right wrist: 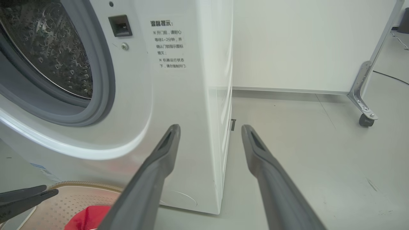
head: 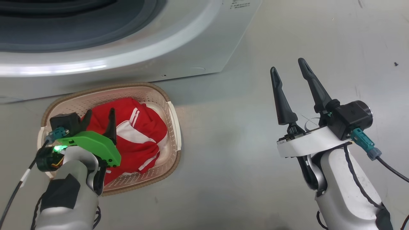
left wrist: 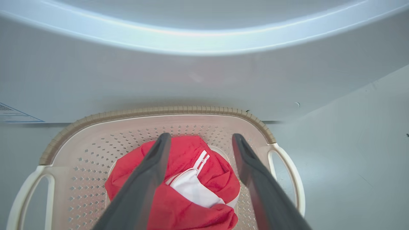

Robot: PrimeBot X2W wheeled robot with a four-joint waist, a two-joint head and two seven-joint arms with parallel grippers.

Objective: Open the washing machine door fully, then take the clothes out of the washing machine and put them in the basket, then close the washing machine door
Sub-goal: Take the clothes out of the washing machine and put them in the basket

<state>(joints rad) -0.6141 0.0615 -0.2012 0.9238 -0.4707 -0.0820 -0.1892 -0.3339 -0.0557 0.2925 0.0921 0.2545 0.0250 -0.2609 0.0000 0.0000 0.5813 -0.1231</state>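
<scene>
Red white-striped clothes [head: 134, 140], cream perforated brown-rimmed basket [head: 127, 86], white washing machine [head: 134, 54]

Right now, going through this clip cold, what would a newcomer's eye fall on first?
The bright red clothes with white stripes, bunched in the cream basket on the floor just in front of the washing machine. Right above them hangs the left gripper, fingers apart, on its green bracket. The right gripper stands open over grey floor to the right, and its wrist view catches the steel drum gaping at upper left.
</scene>
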